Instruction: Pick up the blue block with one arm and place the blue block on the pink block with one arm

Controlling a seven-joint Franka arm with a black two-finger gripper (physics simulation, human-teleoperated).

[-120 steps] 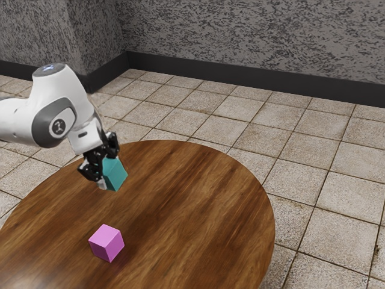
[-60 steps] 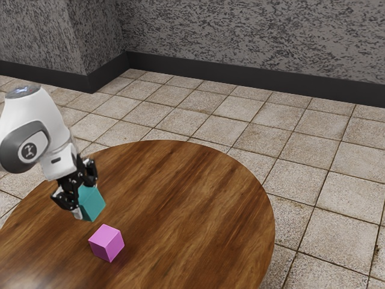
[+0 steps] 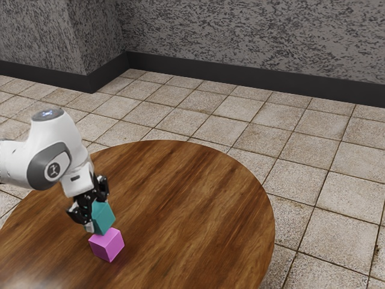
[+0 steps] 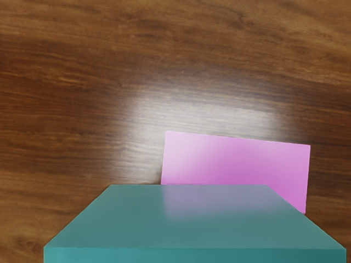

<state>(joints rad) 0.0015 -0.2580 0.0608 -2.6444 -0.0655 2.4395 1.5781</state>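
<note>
Blue block (image 3: 104, 218), teal in tone, is pinched between the black fingers of the pincer (image 3: 96, 220), which close on it from two sides. The block is tilted and hangs directly above the pink block (image 3: 107, 244), offset slightly toward the arm's side. Its lower corner reaches the pink block's top face in the exterior view; contact or a thin gap cannot be determined. One finger is largely hidden behind the block.

The pink block sits flat on the round wooden worktop (image 3: 192, 198), near its middle, toward the exterior view's left. The worktop is cut off at the view's lower and left borders. The white arm (image 3: 42, 164) enters from the exterior view's left and is likewise cut off.

Wrist view: the blue block (image 4: 192, 227) lies just under the hand, its lower part cut off. It covers the near portion of the pink block (image 4: 241, 164), of which one face shows. Worktop (image 4: 164, 66) wood grain lies beyond, with a pale glare patch.
</note>
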